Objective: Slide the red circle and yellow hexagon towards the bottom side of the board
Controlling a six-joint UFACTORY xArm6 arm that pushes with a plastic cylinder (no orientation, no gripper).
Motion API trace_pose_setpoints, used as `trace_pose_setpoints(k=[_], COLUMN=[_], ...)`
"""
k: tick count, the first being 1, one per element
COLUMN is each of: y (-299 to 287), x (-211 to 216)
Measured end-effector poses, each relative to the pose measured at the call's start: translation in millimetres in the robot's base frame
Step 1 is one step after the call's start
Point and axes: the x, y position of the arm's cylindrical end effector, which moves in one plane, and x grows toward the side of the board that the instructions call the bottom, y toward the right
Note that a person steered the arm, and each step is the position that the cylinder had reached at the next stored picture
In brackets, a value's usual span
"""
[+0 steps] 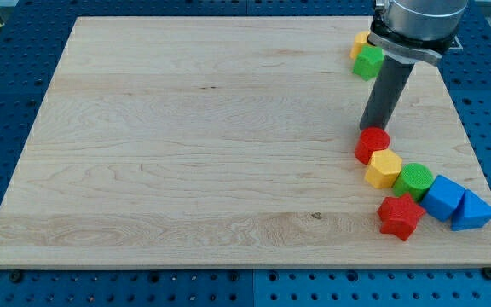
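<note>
The red circle (372,144) lies at the view's right, touching the yellow hexagon (384,168) just below and to its right. My tip (369,128) rests on the board right at the red circle's upper edge, touching or nearly touching it. The dark rod rises from there toward the view's top right.
A green round block (414,180), a blue block (443,196), a blue triangle (473,211) and a red star (399,217) cluster at the hexagon's lower right. A green block (368,62) and a yellow block (361,43) sit near the top right. The board's right edge (476,153) is close.
</note>
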Motion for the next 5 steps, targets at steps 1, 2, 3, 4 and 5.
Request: trace_pose_setpoints(k=[1, 2, 3, 4, 5], y=[2, 2, 2, 2, -10], x=[7, 11, 20, 26, -11])
